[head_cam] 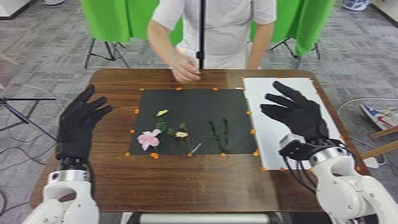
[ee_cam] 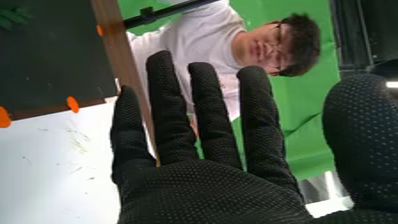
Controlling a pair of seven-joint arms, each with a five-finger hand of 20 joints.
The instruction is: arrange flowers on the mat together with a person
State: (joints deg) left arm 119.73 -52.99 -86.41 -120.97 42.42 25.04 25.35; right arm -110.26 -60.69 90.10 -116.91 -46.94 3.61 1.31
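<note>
From my station, in the head view, I have the right hand (head_cam: 298, 114) above the white sheet (head_cam: 268, 97), to the right of the mat (head_cam: 182, 100). Its fingers are released, straight and spread, with the thumb held apart from them. My left hand (head_cam: 80, 120) is at the left side of the counter (head_cam: 222, 175), over its edge and apart from the mat. Its fingers are released too, loosely bent and pointing away from me.

The flowers lie on the black mat, between my two hands. The pink flower (head_cam: 148, 137) is near the mat's left edge, toward my side. The yellow flower (head_cam: 162, 113) is farther away from me, with greenery (head_cam: 161, 124) just on the near side of it. The cream flower (head_cam: 181, 134) lies to the right of the pink one, its green stem running toward me. Farther right, two dark green stems (head_cam: 218, 137) lie beside each other, roughly in line with my view. A thin pale piece (head_cam: 195, 148) lies between the cream flower and those stems, close to the near edge.

Orange marks (head_cam: 155, 155) dot the borders of the mat and the sheet. Green cloth (head_cam: 107, 20) hangs beyond the counter. In the right wrist view I see the right hand (ee_cam: 213, 190) open, with green leaves (ee_cam: 12, 18) on the mat past it.
</note>
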